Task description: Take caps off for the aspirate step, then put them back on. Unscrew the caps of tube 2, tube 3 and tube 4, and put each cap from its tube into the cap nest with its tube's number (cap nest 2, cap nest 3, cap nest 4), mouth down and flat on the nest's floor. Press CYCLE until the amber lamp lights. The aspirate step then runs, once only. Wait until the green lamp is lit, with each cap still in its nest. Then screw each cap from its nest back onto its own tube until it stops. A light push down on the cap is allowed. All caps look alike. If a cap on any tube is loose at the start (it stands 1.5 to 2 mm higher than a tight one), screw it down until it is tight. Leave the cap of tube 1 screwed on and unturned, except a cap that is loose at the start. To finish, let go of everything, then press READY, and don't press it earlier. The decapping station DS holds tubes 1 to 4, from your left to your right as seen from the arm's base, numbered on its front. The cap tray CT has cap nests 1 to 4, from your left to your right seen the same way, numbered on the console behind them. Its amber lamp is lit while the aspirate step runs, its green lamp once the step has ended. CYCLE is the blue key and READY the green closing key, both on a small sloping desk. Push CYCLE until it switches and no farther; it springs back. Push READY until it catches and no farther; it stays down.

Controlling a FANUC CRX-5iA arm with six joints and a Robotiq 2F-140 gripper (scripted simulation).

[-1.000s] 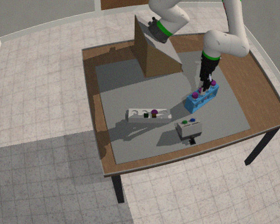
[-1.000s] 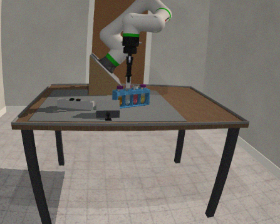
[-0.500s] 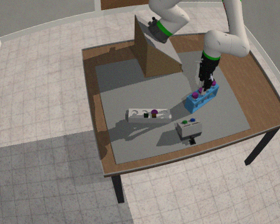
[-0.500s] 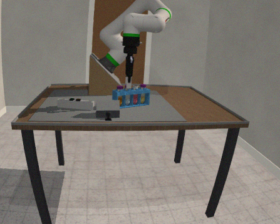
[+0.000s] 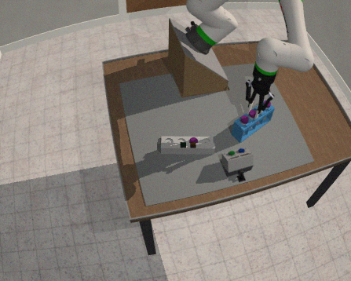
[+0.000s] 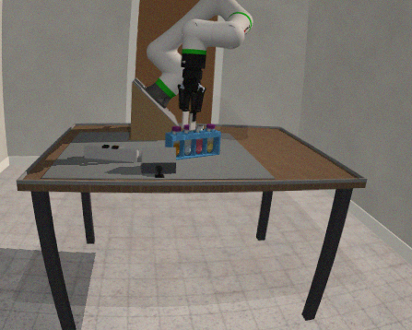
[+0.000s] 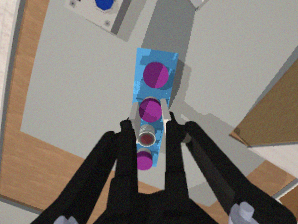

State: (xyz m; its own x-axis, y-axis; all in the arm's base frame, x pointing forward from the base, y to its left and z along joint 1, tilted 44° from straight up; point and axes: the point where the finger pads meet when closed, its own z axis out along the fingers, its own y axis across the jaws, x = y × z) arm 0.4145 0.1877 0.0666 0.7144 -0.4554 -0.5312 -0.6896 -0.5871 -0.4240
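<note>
The blue decapping station [image 5: 252, 122] holds four tubes. In the wrist view, tube 4's purple cap [image 7: 156, 74] is farthest. Then come tube 3's cap [image 7: 150, 107], the uncapped tube 2 [image 7: 147, 137] with red liquid, and tube 1's cap [image 7: 144, 160]. My gripper [image 7: 150, 108] points straight down and is shut on tube 3's cap, which sits on its tube. The gripper also shows in the top view [image 5: 254, 109] and the exterior view [image 6: 189, 122]. One purple cap [image 5: 193, 140] sits in the cap tray [image 5: 186, 145], in nest 2 as far as I can tell.
The small key desk [image 5: 237, 161] with the green key [image 5: 232, 152] and blue key [image 5: 241, 150] stands in front of the station. A tall brown wedge block [image 5: 192, 64] carries the arm's base at the back. The tray's lamps look dark.
</note>
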